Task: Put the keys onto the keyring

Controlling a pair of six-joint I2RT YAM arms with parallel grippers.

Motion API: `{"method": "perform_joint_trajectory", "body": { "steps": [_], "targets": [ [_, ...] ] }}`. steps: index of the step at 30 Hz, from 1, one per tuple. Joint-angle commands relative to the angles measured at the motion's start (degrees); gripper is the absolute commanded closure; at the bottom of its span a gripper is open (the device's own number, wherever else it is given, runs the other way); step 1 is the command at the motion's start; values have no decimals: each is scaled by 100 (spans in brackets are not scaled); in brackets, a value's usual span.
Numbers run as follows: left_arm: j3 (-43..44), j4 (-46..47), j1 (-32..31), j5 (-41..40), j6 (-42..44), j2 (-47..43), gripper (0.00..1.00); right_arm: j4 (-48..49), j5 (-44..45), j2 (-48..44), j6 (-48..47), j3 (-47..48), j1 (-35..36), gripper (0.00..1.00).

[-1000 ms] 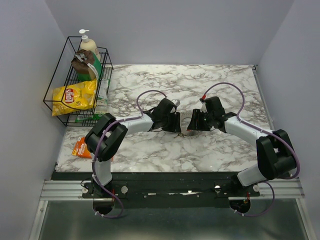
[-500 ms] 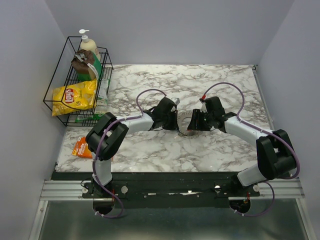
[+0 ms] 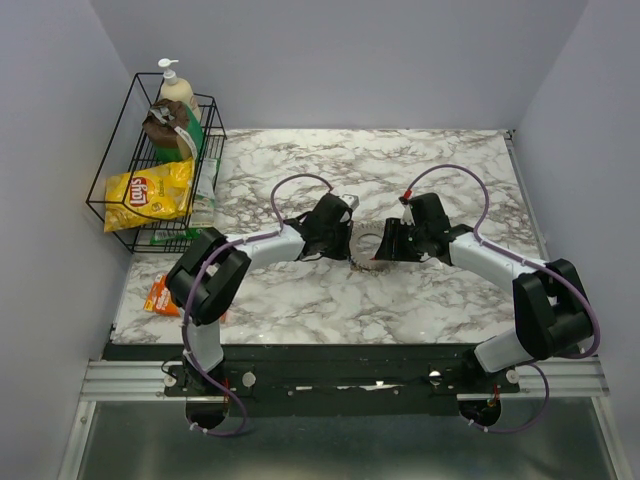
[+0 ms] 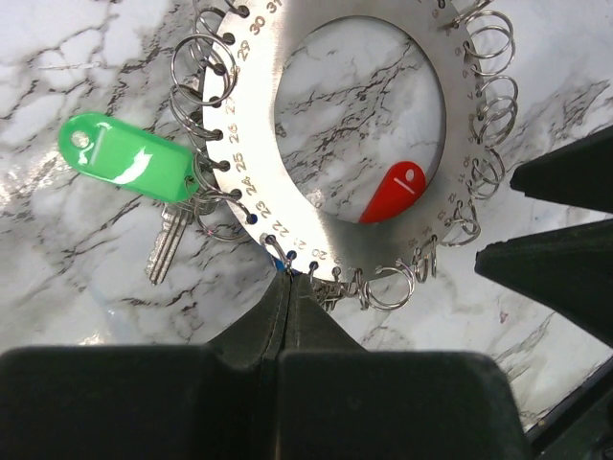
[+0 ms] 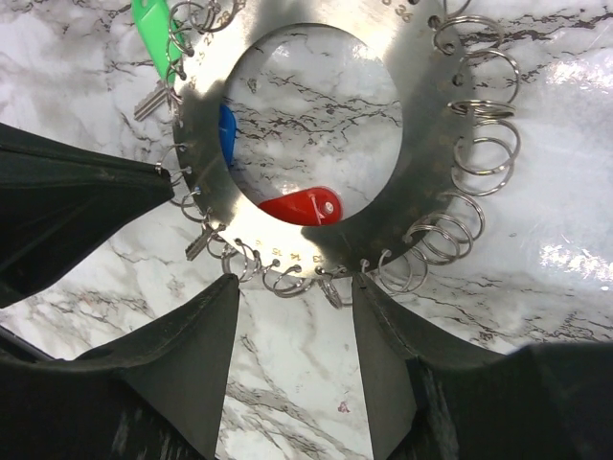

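The keyring (image 4: 268, 115) is a flat silvery disc with numbered holes, fringed with small split rings, lying on the marble between both grippers (image 3: 367, 246). A green-headed key (image 4: 124, 158) hangs from a ring on its left side. A red key head (image 4: 395, 190) shows through the centre hole, and a blue one (image 5: 226, 134) peeks from under the rim. My left gripper (image 4: 287, 275) is shut, its tips pinching a small split ring at the disc's near edge. My right gripper (image 5: 295, 283) is open, its fingertips at the disc's (image 5: 421, 163) opposite edge, nothing between them.
A black wire rack (image 3: 150, 190) with a yellow chip bag (image 3: 148, 195) and a pump bottle (image 3: 178, 92) stands at the back left. An orange packet (image 3: 160, 296) lies near the table's left front edge. The right gripper's fingers (image 4: 565, 172) show at the left wrist view's right side.
My left gripper has closed from open onto the split ring and drawn back slightly to the left, so more of the disc shows between the grippers. The right arm has not moved.
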Motion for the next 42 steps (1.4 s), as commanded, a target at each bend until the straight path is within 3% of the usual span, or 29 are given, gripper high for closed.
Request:
{"method": "perform_joint_trajectory", "body": {
  "steps": [1, 7, 10, 11, 13, 19, 34, 42],
  "targets": [
    [-105, -378, 27, -322, 432, -417, 100, -72, -114, -129, -112, -27, 22, 41],
    [-403, -554, 27, -348, 441, -654, 99, -64, -140, -103, -120, -18, 22, 41],
    [-535, -597, 27, -392, 388, -821, 71, -64, -166, -112, -120, 0, 22, 41],
    [-562, -615, 27, -410, 362, -856, 52, -64, -167, -121, -120, 0, 22, 41],
    [-562, -703, 27, -445, 318, -944, 46, -64, -167, -121, -129, 26, 22, 41],
    [-527, -826, 36, -480, 178, -1041, 46, -63, -193, -94, -129, 26, 31, 41],
    [-764, -124, 537, 372, -148, -857, 53, -46, -219, -24, -138, 79, 31, 41],
    [-624, -185, 598, 346, -95, -786, 55, -63, -202, -6, -173, 184, 40, 41]
  ]
}}
